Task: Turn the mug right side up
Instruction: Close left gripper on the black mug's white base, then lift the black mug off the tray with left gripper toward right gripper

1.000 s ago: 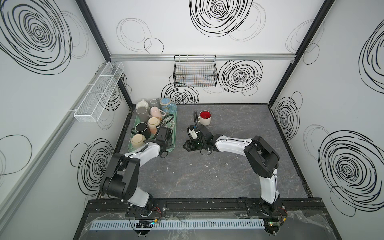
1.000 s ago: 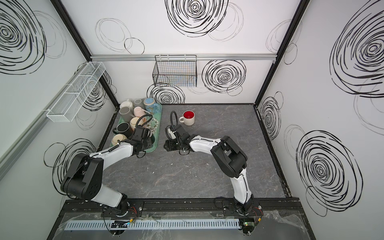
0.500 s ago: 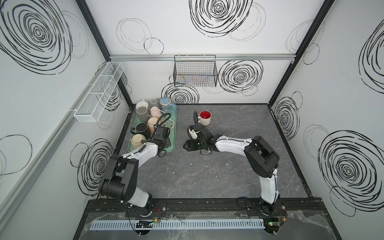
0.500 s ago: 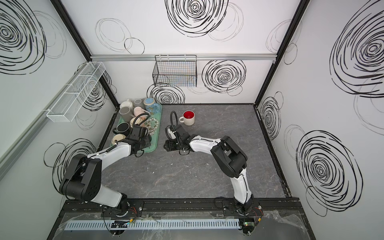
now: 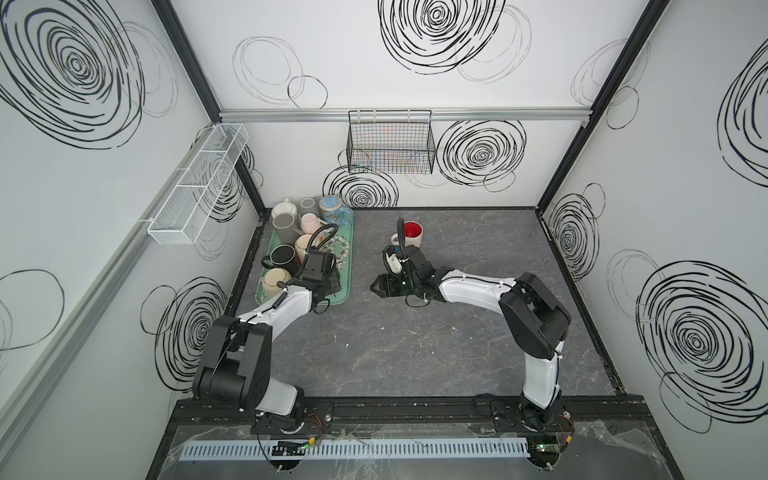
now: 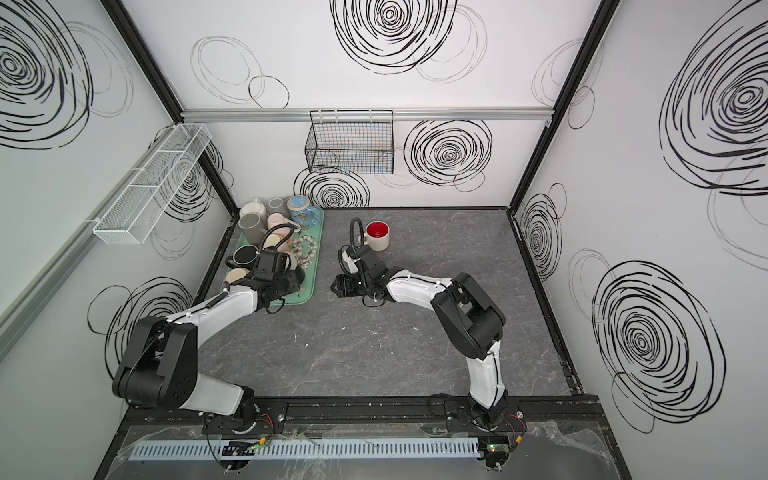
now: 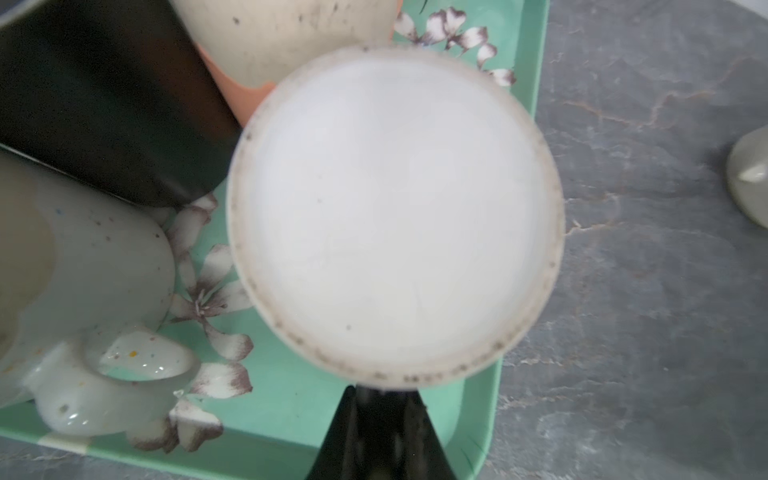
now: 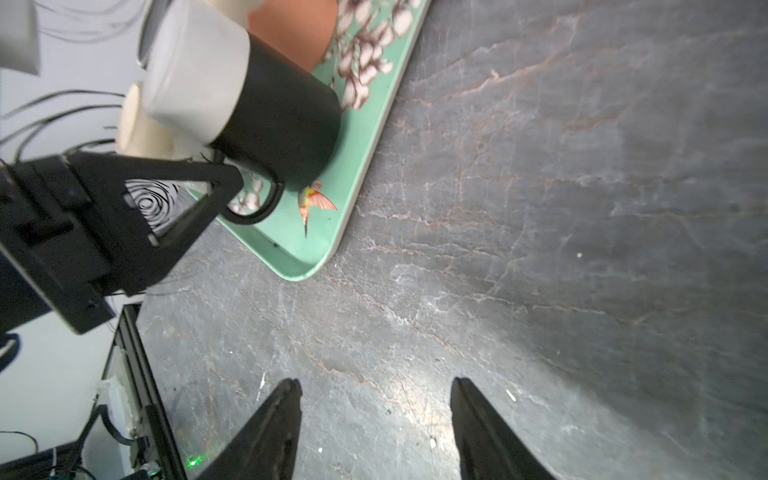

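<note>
In both top views the left arm is leaning over the green tray (image 5: 348, 274); in the left wrist view the mug (image 7: 395, 216) is tilted base-up over it; in the right wrist view the left gripper (image 8: 235, 185), just narrowed, is pinching its handle (image 8: 272, 201), so the flip looks ready to begin; the right gripper (image 8: 374, 382) is gaping empty.

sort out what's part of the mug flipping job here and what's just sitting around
In the job:
black mug, tilted base-up over the green tray
left pincer, shut on its handle

Just lying about:
red-lined mug, already upright
other mugs on the tray
wire basket
right pincer, open and empty
</note>
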You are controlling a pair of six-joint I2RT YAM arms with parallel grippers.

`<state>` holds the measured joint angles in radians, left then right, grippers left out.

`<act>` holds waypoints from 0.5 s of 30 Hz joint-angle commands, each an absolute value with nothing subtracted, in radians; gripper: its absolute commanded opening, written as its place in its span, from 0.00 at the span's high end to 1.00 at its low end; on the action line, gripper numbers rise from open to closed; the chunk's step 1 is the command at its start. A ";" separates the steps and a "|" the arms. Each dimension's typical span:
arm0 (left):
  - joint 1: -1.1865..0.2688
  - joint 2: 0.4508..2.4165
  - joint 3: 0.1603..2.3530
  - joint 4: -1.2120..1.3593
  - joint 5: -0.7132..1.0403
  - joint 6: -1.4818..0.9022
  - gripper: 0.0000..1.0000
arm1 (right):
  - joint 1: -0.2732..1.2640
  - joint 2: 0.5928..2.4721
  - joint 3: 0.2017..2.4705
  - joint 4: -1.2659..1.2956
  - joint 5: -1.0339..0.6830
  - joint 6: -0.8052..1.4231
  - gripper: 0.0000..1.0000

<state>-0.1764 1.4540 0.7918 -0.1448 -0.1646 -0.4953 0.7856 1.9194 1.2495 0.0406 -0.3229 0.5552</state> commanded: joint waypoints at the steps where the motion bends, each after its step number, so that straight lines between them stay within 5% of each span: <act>1: -0.172 1.361 0.786 0.018 -0.117 -0.516 1.00 | 0.757 1.834 1.222 0.119 -0.356 0.611 0.40; 15: -0.249 1.175 0.730 0.312 0.005 -0.702 1.00 | 0.588 1.582 1.089 0.288 -0.458 0.758 0.40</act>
<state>-0.2054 1.2381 0.7025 0.0700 -0.0143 -0.6445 0.6147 1.6363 1.1107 0.2066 -0.4088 0.7013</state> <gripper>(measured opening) 0.174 0.604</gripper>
